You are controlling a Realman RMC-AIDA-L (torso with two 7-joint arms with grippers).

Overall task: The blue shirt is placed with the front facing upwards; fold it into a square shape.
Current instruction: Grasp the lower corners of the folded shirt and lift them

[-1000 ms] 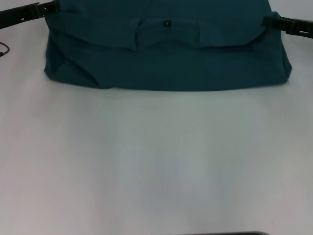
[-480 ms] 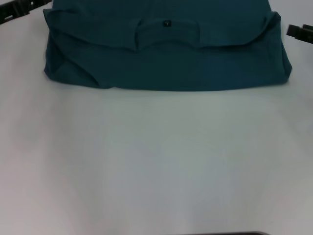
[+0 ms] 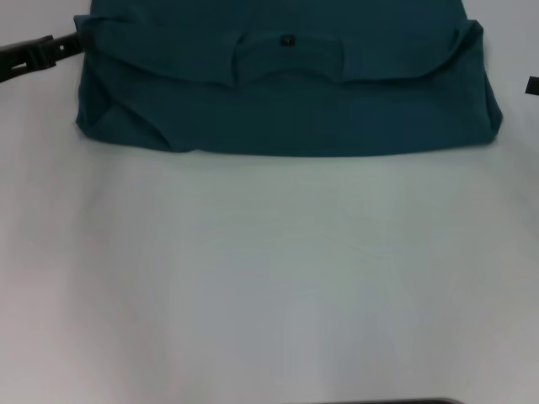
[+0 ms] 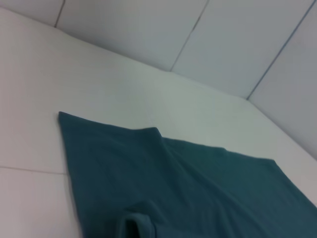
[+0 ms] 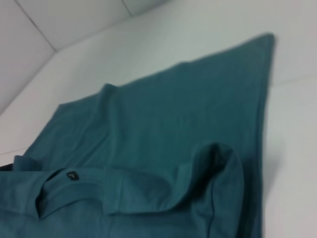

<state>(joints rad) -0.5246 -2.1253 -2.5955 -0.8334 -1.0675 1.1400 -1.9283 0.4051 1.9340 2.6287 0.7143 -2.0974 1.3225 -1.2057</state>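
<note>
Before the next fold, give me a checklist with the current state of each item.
1. Blue shirt folded with the collar on top: ok.
2. Near folded edge straight: ok, apart from a small tuck at its left corner.
3. Right corner of the top layer lying flat: not ok, it humps up.
4. Left gripper beside the shirt's left edge: ok; whether it grips cloth, cannot tell.
5. Right gripper off the shirt: ok, only a sliver shows.
6. Table in front bare: ok.

The left claw (image 3: 72, 40) is black, slim and angular.
</note>
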